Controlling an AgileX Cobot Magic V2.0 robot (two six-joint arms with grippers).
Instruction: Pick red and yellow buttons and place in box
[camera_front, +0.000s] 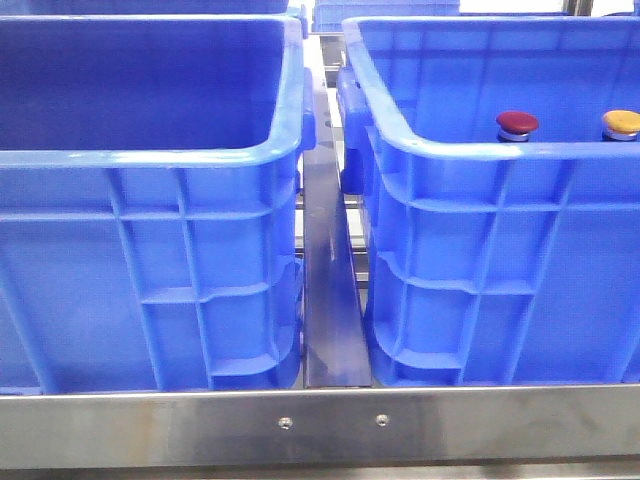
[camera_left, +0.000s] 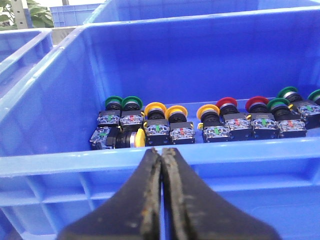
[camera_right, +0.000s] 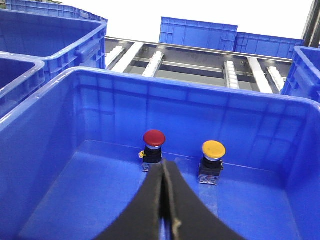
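Probably the last step, or close to it: red button (camera_right: 154, 138) and yellow button (camera_right: 213, 150) standing upright, side by side but apart, against the far wall of the box (camera_front: 470, 150) at the bench's right edge. Both placed already, so only retreat seems needed. Right tool (camera_right: 163, 200) pressed shut, holding nothing; left tool (camera_left: 161, 195) likewise (empty). Only in the left wrist view: the other crate (camera_left: 45, 160) with many green, yellow and red buttons. Front view: only 2 caps above the rim.
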